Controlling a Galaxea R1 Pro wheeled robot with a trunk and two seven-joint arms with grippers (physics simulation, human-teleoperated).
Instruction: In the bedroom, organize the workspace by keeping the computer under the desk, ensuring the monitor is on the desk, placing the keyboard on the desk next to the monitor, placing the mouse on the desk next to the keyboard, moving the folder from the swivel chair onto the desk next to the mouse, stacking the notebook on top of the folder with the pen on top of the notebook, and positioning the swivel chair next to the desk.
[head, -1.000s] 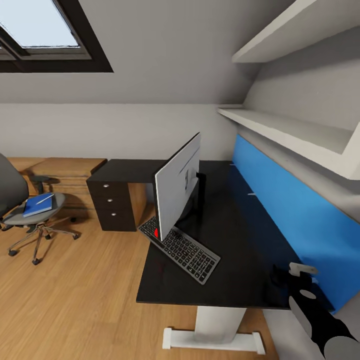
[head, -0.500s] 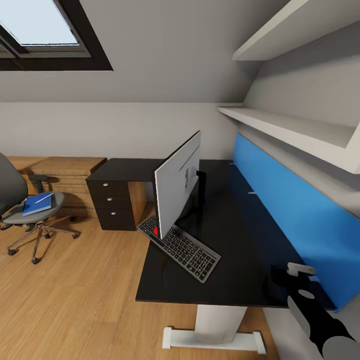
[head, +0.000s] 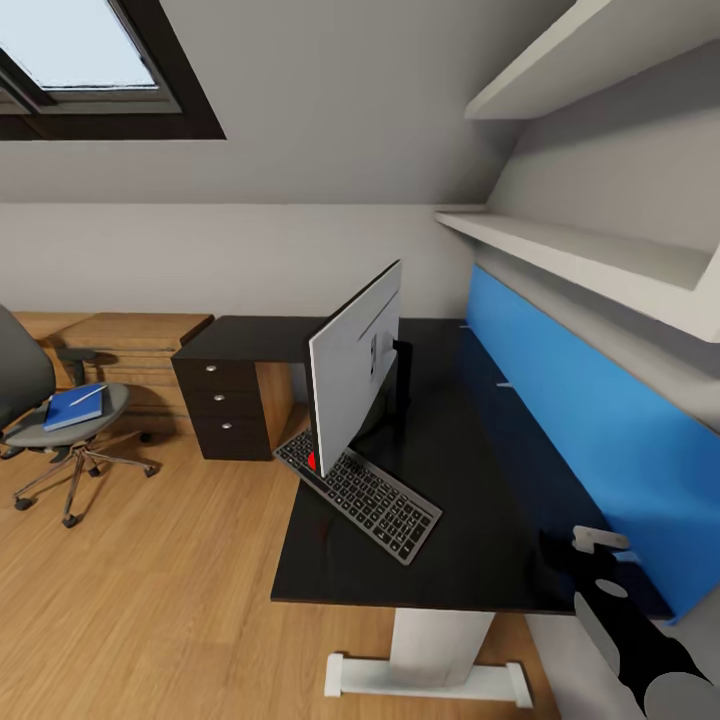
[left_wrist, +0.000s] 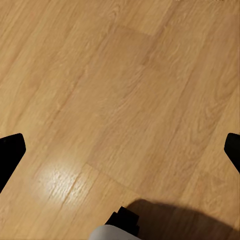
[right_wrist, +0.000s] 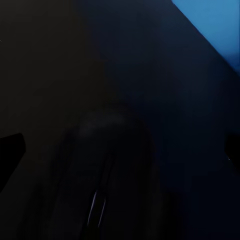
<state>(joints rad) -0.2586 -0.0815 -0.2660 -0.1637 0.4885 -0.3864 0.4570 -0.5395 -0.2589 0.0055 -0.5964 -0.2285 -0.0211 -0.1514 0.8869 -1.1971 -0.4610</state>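
So the desk with its glossy black top takes up the middle of the head view, and the monitor stands on it near the front-left edge, silver-white back facing the camera. Slim grey keyboard lies flat on the desktop right at the foot of the monitor, partly tucked under the screen's lower edge, angled toward the desk's near corner. A black drawer unit sits under the far-left part of the desk.

Way off to the left on the wood floor is the swivel chair, well apart from the desk. The blue folder is lying on its seat, and the thin white pen rests on top of that.

A blue panel runs along the wall behind the desk, with white shelves above it.

The right gripper hangs over the near-right corner of the desk, close to the blue panel. In its wrist view the fingers sit far apart at the frame edges with just dark desktop between them, so jaws wide, holding nothing. The left gripper points down at bare floor, dark fingertips also spread wide, nothing in its grip.
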